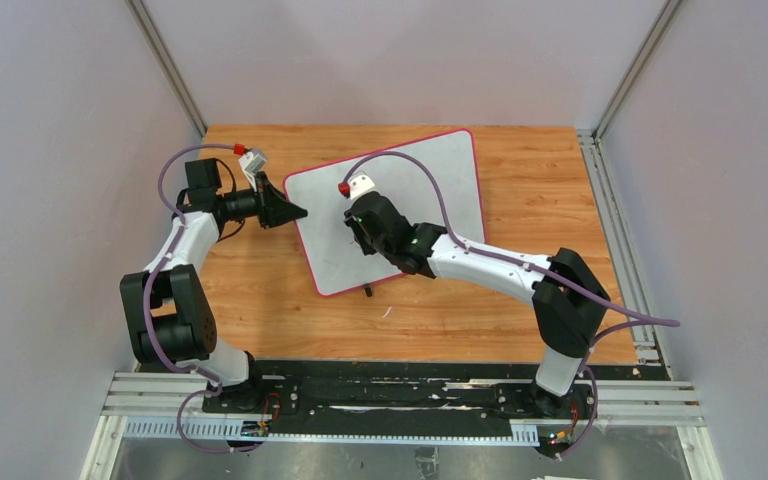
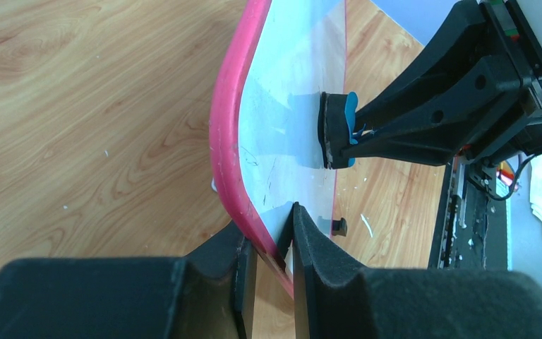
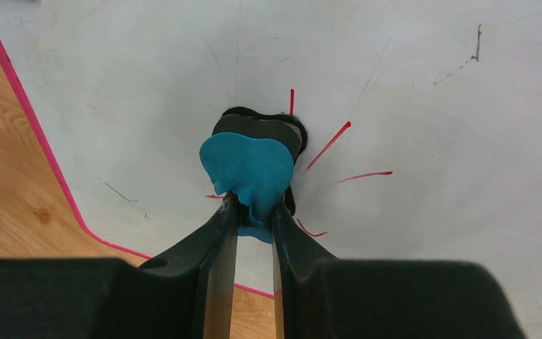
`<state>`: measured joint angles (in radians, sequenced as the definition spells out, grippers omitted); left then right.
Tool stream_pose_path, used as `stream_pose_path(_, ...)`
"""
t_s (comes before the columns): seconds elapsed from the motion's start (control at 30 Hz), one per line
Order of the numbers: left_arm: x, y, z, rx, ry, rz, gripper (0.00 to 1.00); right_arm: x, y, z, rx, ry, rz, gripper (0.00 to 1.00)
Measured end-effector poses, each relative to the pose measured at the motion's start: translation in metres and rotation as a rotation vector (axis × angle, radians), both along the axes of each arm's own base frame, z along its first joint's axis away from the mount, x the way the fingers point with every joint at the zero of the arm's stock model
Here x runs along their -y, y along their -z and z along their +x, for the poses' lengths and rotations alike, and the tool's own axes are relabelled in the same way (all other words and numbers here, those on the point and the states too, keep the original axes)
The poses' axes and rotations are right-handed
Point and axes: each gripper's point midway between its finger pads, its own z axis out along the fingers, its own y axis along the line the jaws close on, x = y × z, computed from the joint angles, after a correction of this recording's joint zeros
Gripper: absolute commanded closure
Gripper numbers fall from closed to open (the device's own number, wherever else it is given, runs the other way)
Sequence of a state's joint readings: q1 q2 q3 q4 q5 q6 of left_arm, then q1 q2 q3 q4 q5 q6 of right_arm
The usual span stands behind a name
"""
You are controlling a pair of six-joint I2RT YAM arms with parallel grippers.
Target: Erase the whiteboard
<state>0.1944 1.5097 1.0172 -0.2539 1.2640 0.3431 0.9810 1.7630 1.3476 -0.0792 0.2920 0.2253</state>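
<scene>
The whiteboard (image 1: 400, 190) stands tilted over the wooden table, grey-white with a pink-red rim. My left gripper (image 1: 295, 212) is shut on its left rim (image 2: 227, 152), one finger on each side of the edge. My right gripper (image 1: 358, 232) is shut on a blue eraser (image 3: 248, 169) with a black pad (image 3: 261, 127), pressed on the board's left part. Red strokes (image 3: 328, 145) radiate around the eraser. The eraser (image 2: 339, 131) also shows in the left wrist view, pad on the board. One black foot (image 1: 368, 291) pokes out at the board's near edge.
Bare wooden table (image 1: 520, 310) surrounds the board. Grey walls and metal frame posts (image 1: 170, 70) close in the back and sides. A black rail (image 1: 390, 395) with both arm bases runs along the near edge.
</scene>
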Motion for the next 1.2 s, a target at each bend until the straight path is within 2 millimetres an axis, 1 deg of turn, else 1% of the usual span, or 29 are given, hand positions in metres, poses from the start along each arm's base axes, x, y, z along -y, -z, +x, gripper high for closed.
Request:
stream_pose_path(0.23, 0.0, 0.0, 0.0, 0.001, -0.001, 0.002, 1.0, 0.008, -0.001, 0.007, 0.01, 0.003, -0.015, 0.99)
stream_pose_path(0.3, 0.001, 0.0, 0.0, 0.002, 0.001, 0.002, 1.0, 0.016, -0.003, 0.01, 0.005, 0.01, -0.007, 0.99)
stream_pose_path(0.4, 0.002, -0.002, -0.001, 0.006, 0.005, 0.003, 1.0, 0.041, -0.012, 0.024, 0.017, 0.061, 0.005, 0.99)
stream_pose_path(0.57, 0.003, -0.003, -0.002, 0.012, 0.008, 0.006, 1.0, 0.099, -0.034, 0.055, 0.068, 0.198, 0.012, 0.99)
stream_pose_path(0.63, 0.003, -0.003, -0.003, 0.013, 0.009, 0.007, 1.0, 0.111, -0.04, 0.062, 0.084, 0.233, 0.012, 0.99)
stream_pose_path(0.7, 0.003, -0.003, -0.003, 0.013, 0.009, 0.007, 1.0, 0.115, -0.041, 0.065, 0.087, 0.241, 0.014, 0.99)
stream_pose_path(0.83, 0.003, -0.002, -0.003, 0.009, 0.009, 0.007, 1.0, 0.112, -0.04, 0.064, 0.085, 0.233, 0.013, 0.99)
stream_pose_path(0.9, 0.002, -0.002, -0.003, 0.007, 0.007, 0.008, 1.0, 0.105, -0.039, 0.064, 0.083, 0.226, 0.004, 0.99)
stream_pose_path(0.97, 0.002, -0.002, -0.004, 0.002, 0.003, 0.009, 1.0, 0.095, -0.039, 0.063, 0.084, 0.212, -0.001, 0.99)
stream_pose_path(1.07, 0.001, -0.001, -0.003, -0.002, -0.001, 0.012, 1.0, 0.069, -0.04, 0.056, 0.091, 0.169, -0.006, 0.99)
stream_pose_path(1.2, 0.001, -0.001, -0.004, -0.002, -0.001, 0.012, 1.0, 0.021, -0.043, 0.037, 0.095, 0.076, 0.005, 0.99)
